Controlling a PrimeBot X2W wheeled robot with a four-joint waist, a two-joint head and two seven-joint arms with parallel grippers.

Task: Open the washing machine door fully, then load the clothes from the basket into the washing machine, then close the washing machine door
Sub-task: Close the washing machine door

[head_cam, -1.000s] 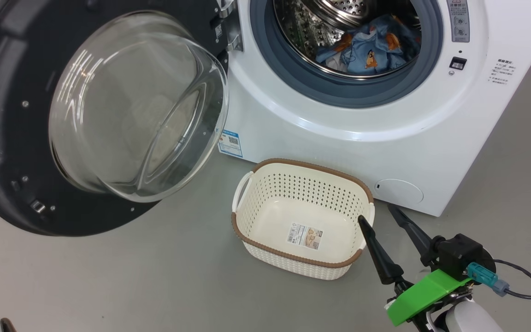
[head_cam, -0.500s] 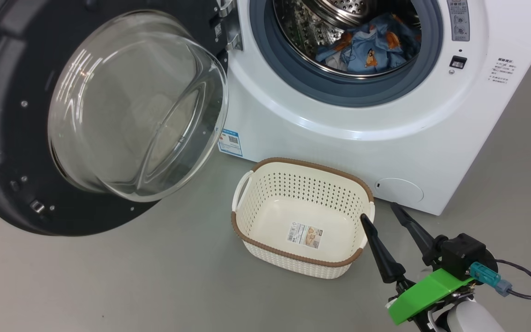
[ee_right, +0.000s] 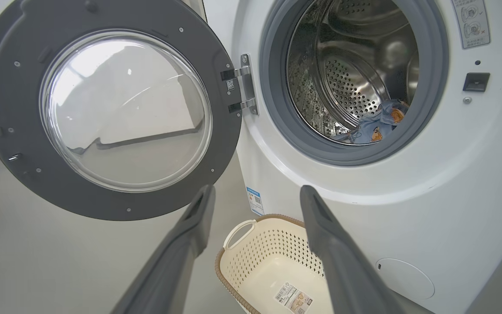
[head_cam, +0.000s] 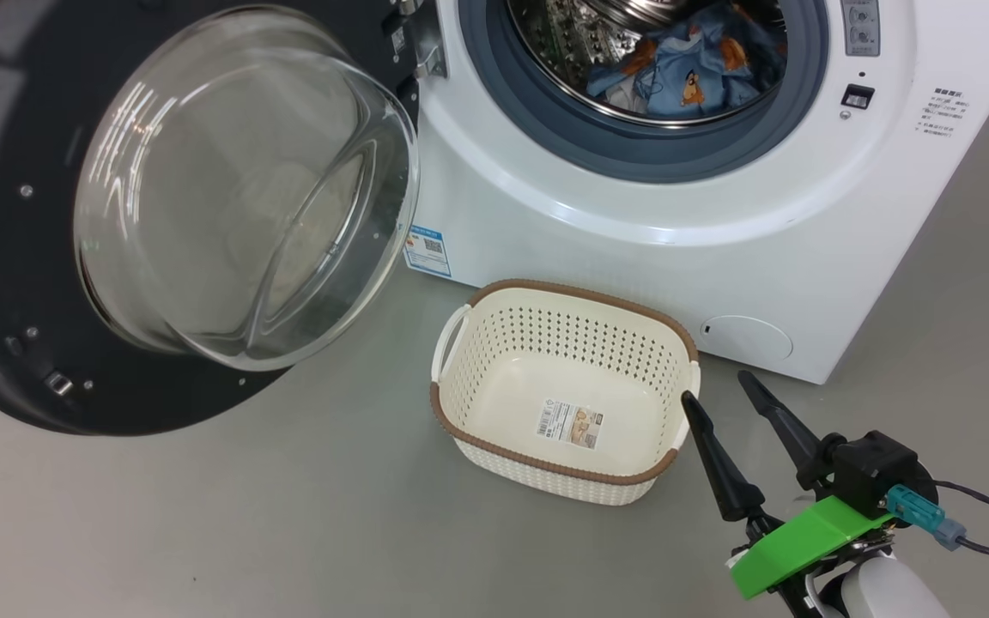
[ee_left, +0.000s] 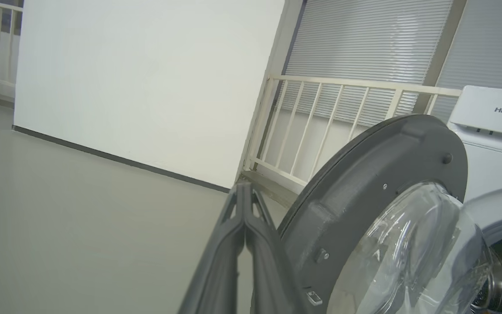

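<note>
The washing machine door (head_cam: 203,197) is seen swung wide open at the left of the washing machine (head_cam: 632,240), hung on its metal hinge (head_cam: 426,53), with the glass bowl bulging toward the head camera. And there, inside the drum (head_cam: 585,39), ringed by the grey-blue gasket (head_cam: 658,159), the clothes (head_cam: 688,67) are piled: blue fabric with orange cartoon prints, a pale piece tucked beneath.

Down on the grey floor (head_cam: 288,515) the basket (head_cam: 580,339) is set upright, just in front of the machine, below the drum opening and to the right of the door's lower edge. Its label sticker (head_cam: 569,423) is shown plainly on its floor.

The right gripper (head_cam: 716,388) is held level, well above and back from the basket, jaws spread apart, nothing caught between them. One fingertip only looks to be beside the basket's right handle (head_cam: 694,384) from the head camera; no contact is made. In the right wrist view the basket is framed between the two parted fingers, with the open drum above.

The left gripper (ee_left: 243,192) is caught in the left wrist view, fingers pressed tight together on nothing, beside the door's dark rim, pointed toward a white wall (ee_left: 146,78) and a cream railing (ee_left: 342,117).
</note>
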